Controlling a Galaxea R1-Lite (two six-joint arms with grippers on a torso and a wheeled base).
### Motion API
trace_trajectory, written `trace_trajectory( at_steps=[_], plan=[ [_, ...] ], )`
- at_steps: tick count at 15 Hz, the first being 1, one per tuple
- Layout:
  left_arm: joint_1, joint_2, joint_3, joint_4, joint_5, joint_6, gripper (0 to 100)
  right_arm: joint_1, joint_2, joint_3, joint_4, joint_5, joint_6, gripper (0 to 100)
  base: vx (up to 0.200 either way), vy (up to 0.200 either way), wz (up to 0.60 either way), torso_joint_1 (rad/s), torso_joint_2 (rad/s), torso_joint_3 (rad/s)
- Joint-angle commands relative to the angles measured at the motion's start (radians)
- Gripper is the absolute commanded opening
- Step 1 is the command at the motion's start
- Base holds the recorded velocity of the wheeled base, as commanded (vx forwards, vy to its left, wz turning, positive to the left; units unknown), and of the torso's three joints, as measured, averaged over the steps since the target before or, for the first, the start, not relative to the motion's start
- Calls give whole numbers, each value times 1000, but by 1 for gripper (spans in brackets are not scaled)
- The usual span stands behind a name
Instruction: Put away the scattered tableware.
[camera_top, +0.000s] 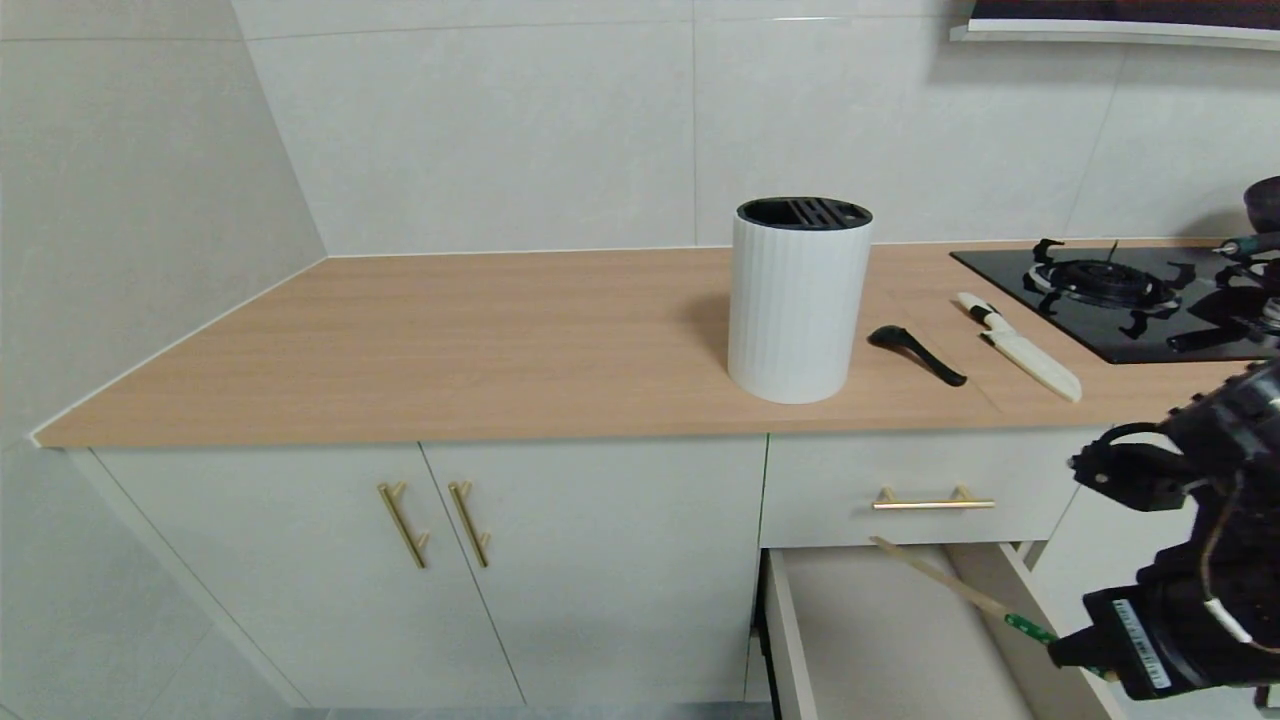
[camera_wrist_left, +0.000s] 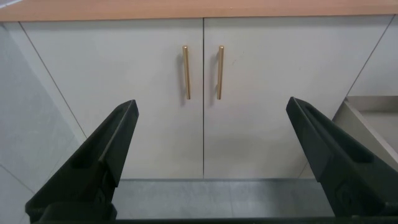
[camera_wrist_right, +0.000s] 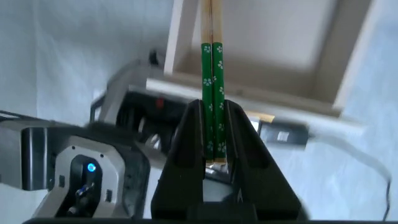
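My right gripper (camera_top: 1062, 643) is shut on a pair of wooden chopsticks (camera_top: 950, 583) with green patterned ends, held slanting over the open drawer (camera_top: 782, 630) below the counter. In the right wrist view the chopsticks (camera_wrist_right: 211, 56) are pinched between the fingers of that gripper (camera_wrist_right: 213, 124) and point into the pale drawer (camera_wrist_right: 280, 37). On the counter lie a black spoon (camera_top: 915, 353) and a white knife (camera_top: 1020, 345), both to the right of a white ribbed utensil holder (camera_top: 798, 300). My left gripper (camera_wrist_left: 211, 162) is open and low, facing the cabinet doors.
A black gas hob (camera_top: 1110, 290) sits at the counter's right end. The closed upper drawer has a gold handle (camera_top: 933, 503). The double cabinet doors carry two gold handles (camera_wrist_left: 203, 71). The wooden counter (camera_top: 450, 340) is bare to the left of the holder.
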Motion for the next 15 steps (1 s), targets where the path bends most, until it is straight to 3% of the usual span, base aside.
trace_trajectory(
  at_steps=[1,7,15],
  plan=[
    [0,1,0,0,1,0,100,19,233,12,-45,-1,63,0,0,0,0,0,0,0],
    [0,1,0,0,0,0,100,19,300,48,-161,-81,81,0,0,0,0,-9,25,17],
    [0,1,0,0,1,0,100,19,303,66,-212,-110,81,0,0,0,0,-137,428,289]
  ],
)
